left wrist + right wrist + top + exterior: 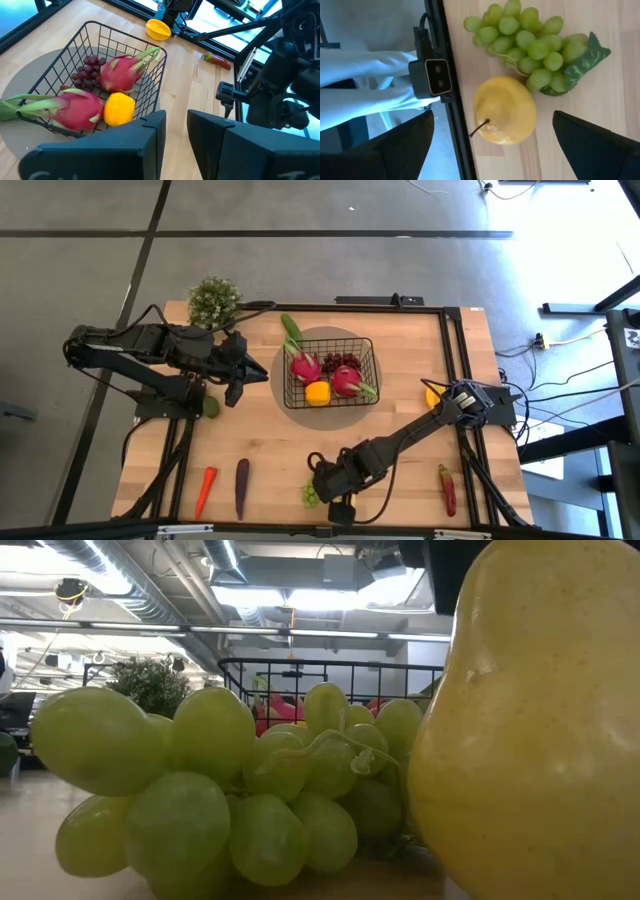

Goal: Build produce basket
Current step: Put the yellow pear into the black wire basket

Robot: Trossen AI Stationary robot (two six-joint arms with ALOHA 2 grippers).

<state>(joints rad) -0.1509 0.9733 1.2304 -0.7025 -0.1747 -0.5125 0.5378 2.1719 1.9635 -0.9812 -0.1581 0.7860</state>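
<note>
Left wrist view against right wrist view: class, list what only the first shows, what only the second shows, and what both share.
Only the left wrist view: the basket holding two dragon fruits, purple grapes and a yellow bell pepper, plus a red chili on the table.
Only the right wrist view: green grapes beside a yellow pear, between the open fingers of the right gripper.
Both: the wooden table.

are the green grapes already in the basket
No, the green grapes lie on the bare wooden table beside a yellow pear, under the open right gripper.
</note>
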